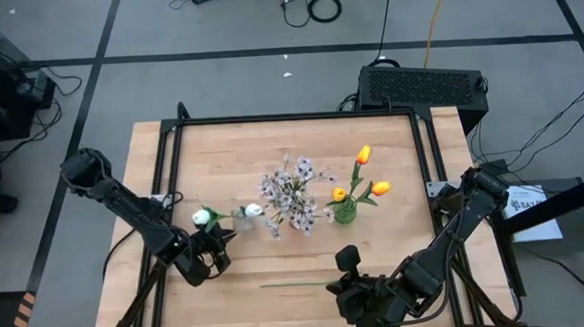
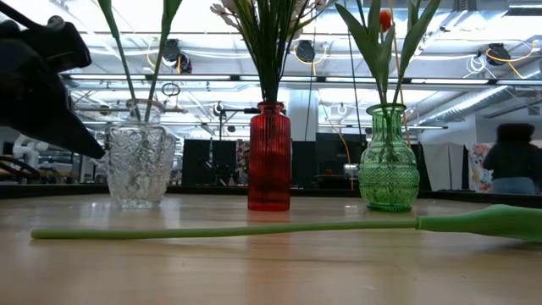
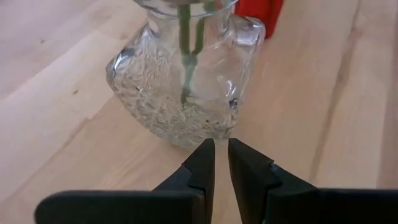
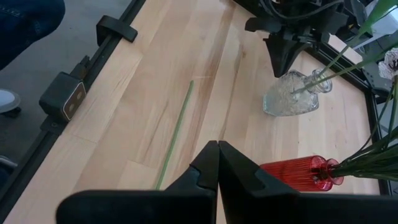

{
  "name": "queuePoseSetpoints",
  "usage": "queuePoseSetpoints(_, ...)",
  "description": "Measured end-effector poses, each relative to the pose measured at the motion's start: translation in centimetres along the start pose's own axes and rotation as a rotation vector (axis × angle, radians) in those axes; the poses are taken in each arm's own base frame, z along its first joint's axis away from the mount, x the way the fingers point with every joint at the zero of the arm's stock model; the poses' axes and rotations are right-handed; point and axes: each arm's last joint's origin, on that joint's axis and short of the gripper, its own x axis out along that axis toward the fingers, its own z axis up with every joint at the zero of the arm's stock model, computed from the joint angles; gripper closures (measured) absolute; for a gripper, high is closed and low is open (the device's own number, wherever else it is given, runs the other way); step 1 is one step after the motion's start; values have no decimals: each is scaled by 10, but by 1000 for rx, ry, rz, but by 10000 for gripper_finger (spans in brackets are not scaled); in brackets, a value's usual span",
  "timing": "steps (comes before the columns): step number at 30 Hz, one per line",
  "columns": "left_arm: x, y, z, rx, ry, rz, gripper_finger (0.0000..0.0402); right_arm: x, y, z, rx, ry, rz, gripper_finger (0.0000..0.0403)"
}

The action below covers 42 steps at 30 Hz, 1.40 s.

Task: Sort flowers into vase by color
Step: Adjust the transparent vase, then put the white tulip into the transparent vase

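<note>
The left claw (image 3: 221,163) hovers low over the table (image 1: 398,268), its fingers nearly together with a thin gap, gripping nothing. Just ahead of its tips stands the clear glass vase (image 3: 186,81) with two green stems of white tulips (image 1: 207,217) inside. Beyond that stand the red vase (image 2: 269,157) with pale blossoms (image 1: 291,192) and the green vase (image 2: 389,158) with orange tulips (image 1: 363,156). The right claw (image 4: 217,163) is fully closed and empty; a loose stem (image 4: 176,134) lies on the wood just ahead of it.

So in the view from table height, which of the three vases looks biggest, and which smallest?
1. Clear vase: looks widest.
2. Green vase: looks about as tall but a little slimmer.
3. Red vase: looks about as tall but slimmest.
All three seem to stand about equally far from the camera.
</note>
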Motion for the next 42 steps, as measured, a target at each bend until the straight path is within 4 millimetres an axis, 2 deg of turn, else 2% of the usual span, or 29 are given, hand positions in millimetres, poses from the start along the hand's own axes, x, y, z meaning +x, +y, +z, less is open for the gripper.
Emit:
queuePoseSetpoints(6, 1, 1, -1, 30, 57, -14, 350, 0, 0, 0, 5, 0, 1, 403)
queuePoseSetpoints(11, -2, -2, -5, -15, 121, -61, 350, 0, 0, 0, 5, 0, 2, 403)
queuePoseSetpoints(14, -8, -8, -7, -29, 198, -127, 350, -1, 1, 0, 13, 0, 5, 403)
queuePoseSetpoints(18, -28, -27, -6, -8, 263, -256, 350, -5, 7, -3, 66, 13, 23, 403)
queuePoseSetpoints(20, -42, -39, -3, 18, 253, -330, 350, -11, 11, -7, 141, 46, 73, 403)
queuePoseSetpoints(24, -66, -63, 6, 50, 150, -518, 350, -25, 20, -11, 397, 88, 136, 403)
queuePoseSetpoints(28, -78, -77, 15, 61, -28, -623, 350, -26, 41, -17, 488, 126, 170, 399)
queuePoseSetpoints(33, -79, -83, 18, 177, -154, -625, 350, -6, 66, -27, 467, 174, 142, 358)
queuePoseSetpoints(38, -72, -92, 12, 232, -209, -604, 350, 43, 79, -33, 313, 195, 107, 302)
queuePoseSetpoints(42, -62, -100, 4, 238, -209, -595, 350, 87, 76, -35, 258, 200, 81, 279)
